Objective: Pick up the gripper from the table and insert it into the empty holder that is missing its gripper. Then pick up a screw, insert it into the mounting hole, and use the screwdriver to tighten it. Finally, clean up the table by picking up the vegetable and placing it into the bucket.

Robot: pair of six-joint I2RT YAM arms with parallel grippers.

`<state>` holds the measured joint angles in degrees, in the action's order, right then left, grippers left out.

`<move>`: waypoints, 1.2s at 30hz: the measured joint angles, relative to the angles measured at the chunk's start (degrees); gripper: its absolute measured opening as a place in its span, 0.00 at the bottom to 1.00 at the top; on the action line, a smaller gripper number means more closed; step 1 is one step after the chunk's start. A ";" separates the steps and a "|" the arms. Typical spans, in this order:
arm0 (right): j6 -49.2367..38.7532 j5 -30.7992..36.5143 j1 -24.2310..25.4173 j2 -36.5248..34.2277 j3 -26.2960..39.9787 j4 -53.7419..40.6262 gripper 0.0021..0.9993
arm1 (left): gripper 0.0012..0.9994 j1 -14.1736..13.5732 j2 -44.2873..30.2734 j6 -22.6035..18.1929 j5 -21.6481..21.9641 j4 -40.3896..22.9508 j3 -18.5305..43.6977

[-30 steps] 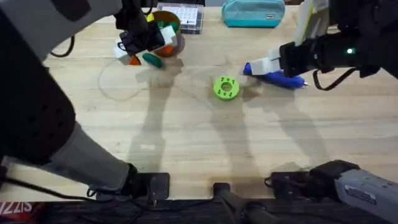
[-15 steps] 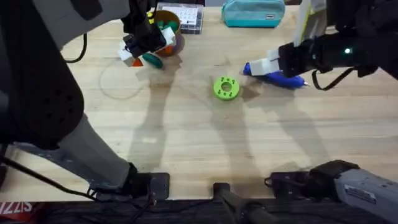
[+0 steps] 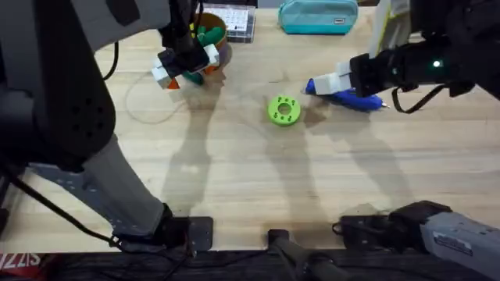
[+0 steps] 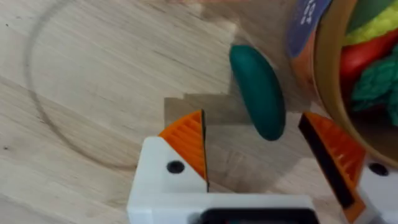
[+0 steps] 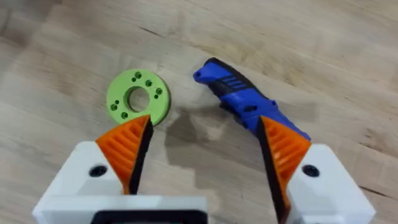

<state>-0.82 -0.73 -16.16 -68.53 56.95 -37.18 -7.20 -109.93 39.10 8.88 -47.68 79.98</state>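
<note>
The vegetable [image 4: 258,90] lies on the table right beside the bucket [image 4: 323,68], with its dark green end showing. My left gripper [image 4: 254,121] hovers open just over it, one orange pad on each side. From overhead the left gripper [image 3: 187,69] sits at the orange-brown bucket [image 3: 225,51], which holds colourful toys. The blue screwdriver [image 3: 353,99] lies at the right. My right gripper [image 3: 322,84] is open over its blunt end. In the right wrist view the screwdriver [image 5: 249,106] lies beyond the tips of the right gripper's [image 5: 205,124] spread pads. The loose gripper, holder and screw are out of view.
A bright green disc with holes [image 3: 283,109] lies mid-table and also shows in the right wrist view [image 5: 138,98]. A teal pouch [image 3: 316,16] and a clear compartment box [image 3: 234,22] stand along the far edge. Bare wood stretches across the near half.
My left gripper has shifted a little to the right and nearer, settling over the vegetable beside the bucket. The right arm and the screwdriver have not moved.
</note>
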 joint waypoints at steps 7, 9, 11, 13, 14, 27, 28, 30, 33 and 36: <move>0.00 0.00 0.00 0.00 0.00 0.01 0.97 | 0.77 0.00 0.00 0.43 0.95 1.74 -1.77; 0.00 0.00 0.00 0.00 0.00 0.00 0.97 | 0.66 0.02 0.00 0.51 1.29 1.91 -2.12; 0.00 0.00 0.00 0.00 0.00 0.01 0.97 | 0.62 0.00 0.00 0.50 1.53 2.11 -2.26; 0.00 0.00 0.00 0.00 0.00 0.01 0.97 | 0.53 0.00 0.00 0.61 1.82 2.32 -2.26; 0.00 0.00 0.00 0.00 0.00 0.00 0.97 | 0.46 0.00 -0.01 0.68 1.97 2.35 -2.26; 0.00 0.00 0.00 0.00 0.00 0.00 0.97 | 0.21 0.04 0.06 0.76 3.16 2.34 -2.28; 0.00 0.00 0.00 0.00 0.00 -0.01 0.97 | 0.11 0.01 0.21 0.54 3.21 2.46 -2.27; 0.00 0.00 0.00 0.00 0.00 0.00 0.97 | 0.03 -0.07 0.37 0.38 3.18 2.69 -2.26; 0.00 -0.01 0.00 0.00 0.00 -0.01 0.97 | 0.03 -0.07 0.37 0.40 3.16 2.26 -2.26; 0.00 -0.01 0.00 0.00 0.00 -0.01 0.97 | 0.03 -0.06 0.52 0.40 3.26 0.28 -2.11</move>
<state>-0.82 -0.74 -16.16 -68.53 56.95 -37.19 -7.26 -109.41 39.51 12.15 -47.40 77.86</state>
